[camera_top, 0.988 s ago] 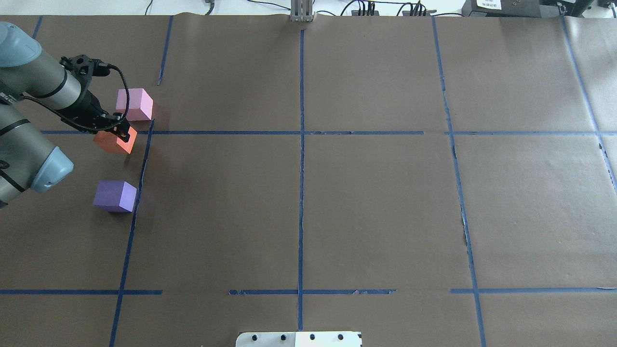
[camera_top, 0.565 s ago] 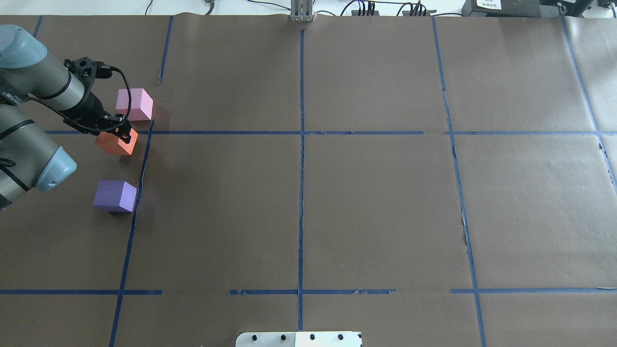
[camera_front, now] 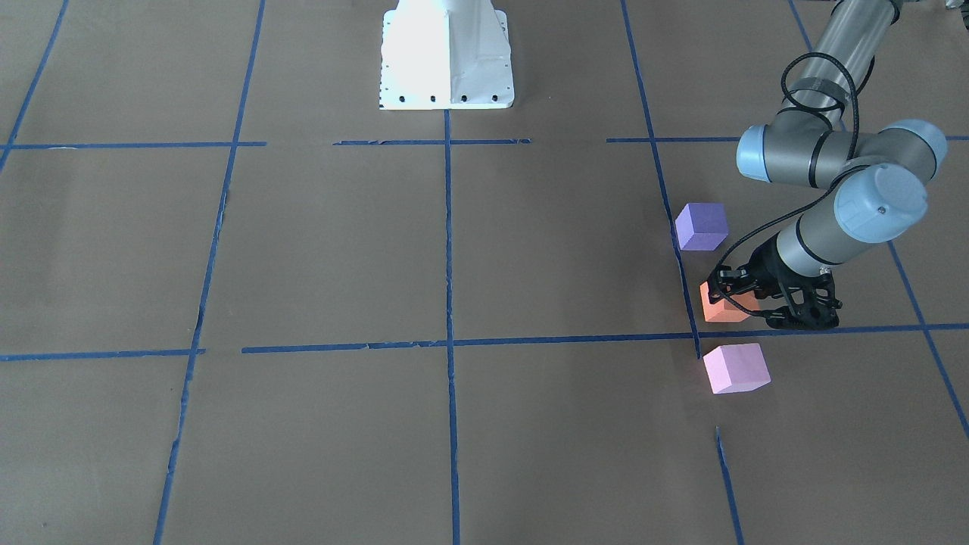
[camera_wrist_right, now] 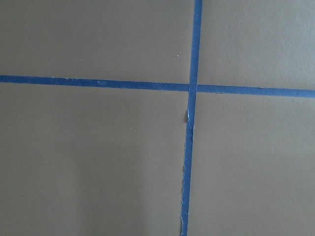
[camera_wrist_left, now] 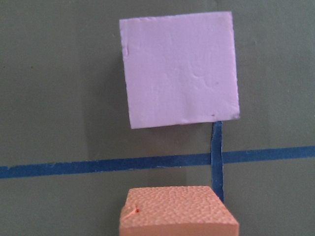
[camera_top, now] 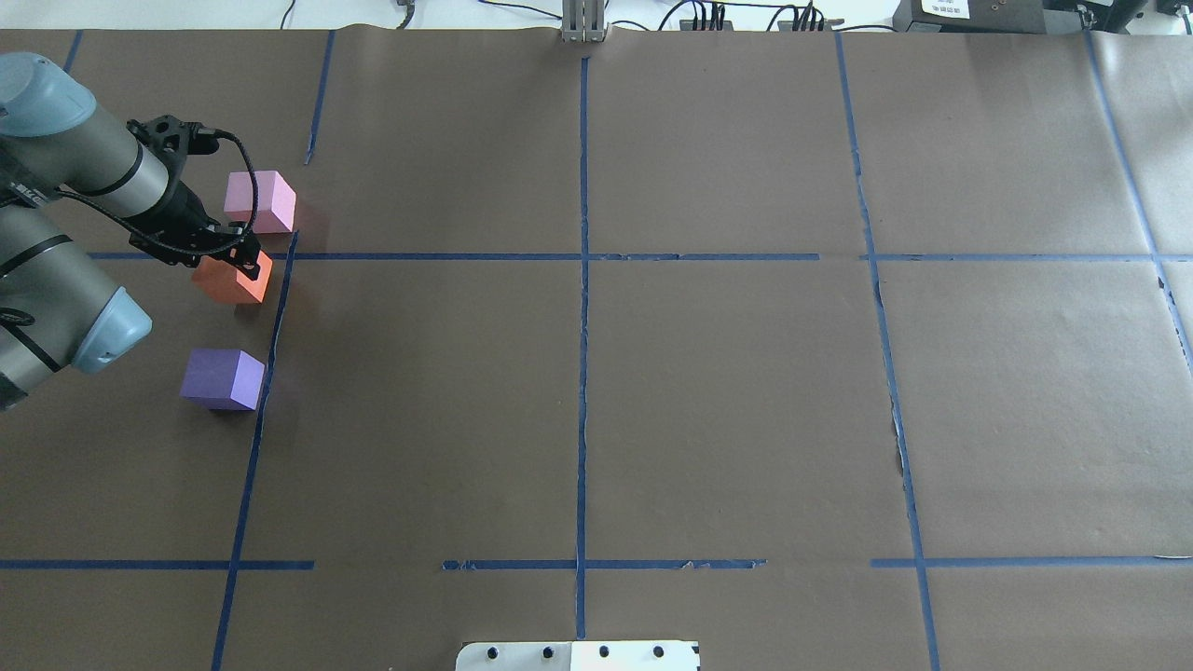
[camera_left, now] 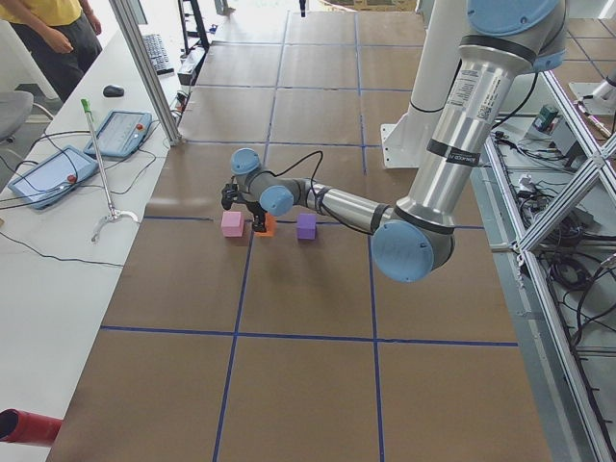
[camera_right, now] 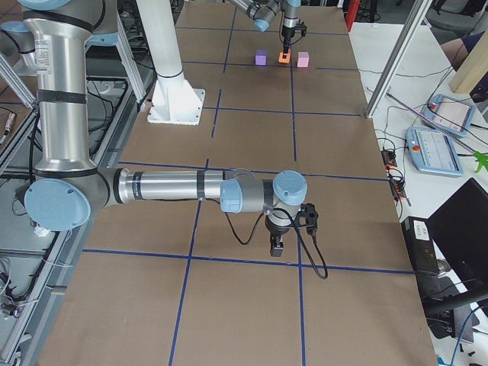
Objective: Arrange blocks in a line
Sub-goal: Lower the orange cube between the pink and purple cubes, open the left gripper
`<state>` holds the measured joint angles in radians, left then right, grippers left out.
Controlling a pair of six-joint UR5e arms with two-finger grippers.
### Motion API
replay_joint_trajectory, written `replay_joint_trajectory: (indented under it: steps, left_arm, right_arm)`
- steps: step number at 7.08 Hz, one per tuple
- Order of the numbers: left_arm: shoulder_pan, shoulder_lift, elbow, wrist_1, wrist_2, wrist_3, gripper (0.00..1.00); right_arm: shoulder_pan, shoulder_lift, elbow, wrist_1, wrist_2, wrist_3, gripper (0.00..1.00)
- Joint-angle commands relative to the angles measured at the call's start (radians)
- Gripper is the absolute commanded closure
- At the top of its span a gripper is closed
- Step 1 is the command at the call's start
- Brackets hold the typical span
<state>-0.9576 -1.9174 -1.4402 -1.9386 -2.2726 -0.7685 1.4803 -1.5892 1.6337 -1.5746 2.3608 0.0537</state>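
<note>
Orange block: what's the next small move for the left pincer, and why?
Probably lower it and open the left pincer. The orange block is in its grip between the pink block and the purple block, roughly on their line and apart from both, so placement looks nearly done. Whether it touches the table yet, I cannot tell.

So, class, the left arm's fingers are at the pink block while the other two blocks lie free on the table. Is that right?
Not quite. The fingers are at the orange block, not the pink one, as the overhead exterior view shows. The other two, the pink block and the purple block, do lie free on the table.
</note>
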Motion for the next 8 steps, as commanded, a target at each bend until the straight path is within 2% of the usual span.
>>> replay_joint_trajectory:
  steps: [1, 4, 5, 6, 7, 8]
  left_arm:
    - [0.011, 0.0, 0.024, -0.02, -0.016, -0.002, 0.81]
    - [0.02, 0.0, 0.026, -0.028, -0.03, -0.002, 0.8]
    - [0.022, 0.0, 0.026, -0.029, -0.031, 0.0, 0.74]
    - [0.022, 0.0, 0.026, -0.028, -0.03, 0.0, 0.33]
    - [0.022, 0.0, 0.027, -0.028, -0.03, 0.002, 0.12]
    - [0.022, 0.001, 0.027, -0.028, -0.03, 0.002, 0.01]
  right_arm:
    - [0.0, 0.0, 0.0, 0.001, 0.0, 0.0, 0.0]
    - [0.0, 0.0, 0.0, 0.001, 0.0, 0.0, 0.0]
    - [0.0, 0.0, 0.0, -0.001, 0.0, 0.0, 0.0]
    - [0.0, 0.0, 0.0, 0.001, 0.0, 0.0, 0.0]
    - [0.0, 0.0, 0.0, 0.001, 0.0, 0.0, 0.0]
    - [0.0, 0.0, 0.0, -0.001, 0.0, 0.0, 0.0]
